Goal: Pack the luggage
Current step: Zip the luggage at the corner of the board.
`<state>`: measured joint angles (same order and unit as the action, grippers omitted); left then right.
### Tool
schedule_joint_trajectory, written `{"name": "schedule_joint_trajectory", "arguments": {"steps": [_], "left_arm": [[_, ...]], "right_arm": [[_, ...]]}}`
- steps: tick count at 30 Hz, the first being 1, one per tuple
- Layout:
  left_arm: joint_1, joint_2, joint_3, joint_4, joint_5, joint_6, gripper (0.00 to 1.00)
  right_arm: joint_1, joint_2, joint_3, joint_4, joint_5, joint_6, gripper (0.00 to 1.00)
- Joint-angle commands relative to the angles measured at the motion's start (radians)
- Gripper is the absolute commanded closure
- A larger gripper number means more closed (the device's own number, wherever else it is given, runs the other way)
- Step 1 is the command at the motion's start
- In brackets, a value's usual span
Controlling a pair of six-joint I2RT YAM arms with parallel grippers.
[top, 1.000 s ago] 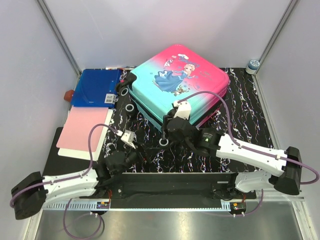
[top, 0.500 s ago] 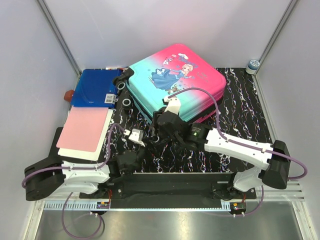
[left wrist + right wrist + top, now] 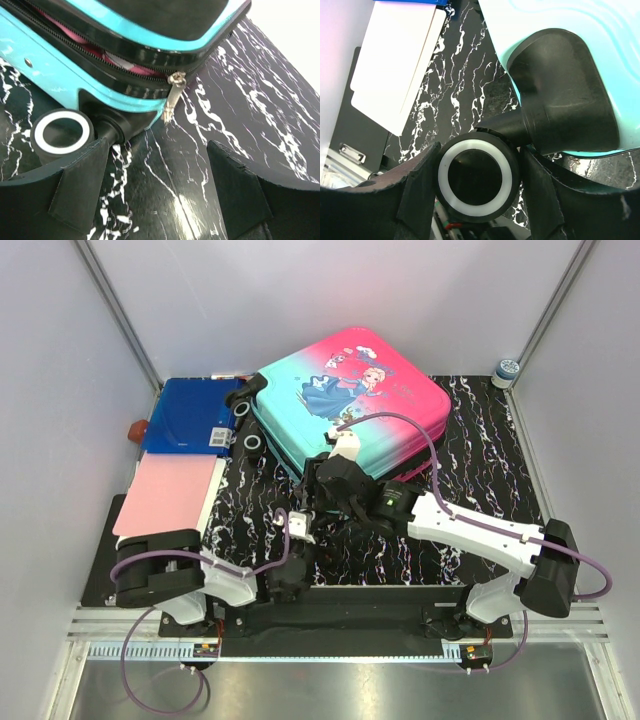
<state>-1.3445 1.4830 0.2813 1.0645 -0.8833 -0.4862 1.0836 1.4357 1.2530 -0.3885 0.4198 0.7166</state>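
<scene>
Small hard-shell child's suitcase, pink-to-teal with a cartoon princess print [image 3: 370, 390]: lies flat, lid up, at the back centre of the black white-veined mat [image 3: 480, 490] on the counter. It is turned corner-on to the arms. A flat blue folder [image 3: 185, 415] lies just beside its left corner.

Right tool [image 3: 480, 155]: clamped on the near-corner black wheel with a white ring [image 3: 476, 180], one finger against each side of the tyre.

Left tool [image 3: 157, 145]: jaws wide apart, nothing between them, low over the mat. It faces the case's edge, where a small metal zipper pull [image 3: 172, 95] dangles.

Left of the pull the zip track gapes slightly and pink shows inside. How far the zip is run I cannot tell.

Handling, my reading:
- Shell is stiff and glossy, and far too broad for either tool to span. Fingers would likely skate off the faces.
- Probably light for its bulk, though the contents are not visible.
- The wheel gives a firm, narrow hold, but it likely spins and may swivel on its stem. Expect the case to pivot rather than follow straight.
- The black wheel housing looks like a steadier push point.
- The zipper pull is thin and loose. Pinch it by the tab and draw along the track, with the other tool bracing the case.
- The mat may drag on the shell.
</scene>
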Motion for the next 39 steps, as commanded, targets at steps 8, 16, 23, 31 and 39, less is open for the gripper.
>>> {"name": "schedule_joint_trajectory", "arguments": {"steps": [8, 16, 23, 31, 39], "left_arm": [[-0.005, 0.138, 0.164, 0.176, -0.235, 0.073, 0.2], [0.007, 0.211, 0.19, 0.164, -0.236, 0.086, 0.24], [0.022, 0.253, 0.202, 0.204, -0.221, 0.104, 0.25], [0.053, 0.276, 0.216, 0.184, -0.194, 0.084, 0.3], [0.059, 0.307, 0.237, 0.241, -0.174, 0.13, 0.51]], "right_arm": [[-0.091, -0.063, 0.033, 0.327, -0.016, 0.187, 1.0], [-0.094, -0.07, 0.01, 0.344, -0.03, 0.196, 1.0], [-0.094, -0.075, -0.006, 0.362, -0.032, 0.198, 1.0], [-0.094, -0.089, -0.021, 0.372, -0.026, 0.201, 1.0], [-0.093, -0.1, -0.04, 0.379, -0.023, 0.207, 1.0]]}}
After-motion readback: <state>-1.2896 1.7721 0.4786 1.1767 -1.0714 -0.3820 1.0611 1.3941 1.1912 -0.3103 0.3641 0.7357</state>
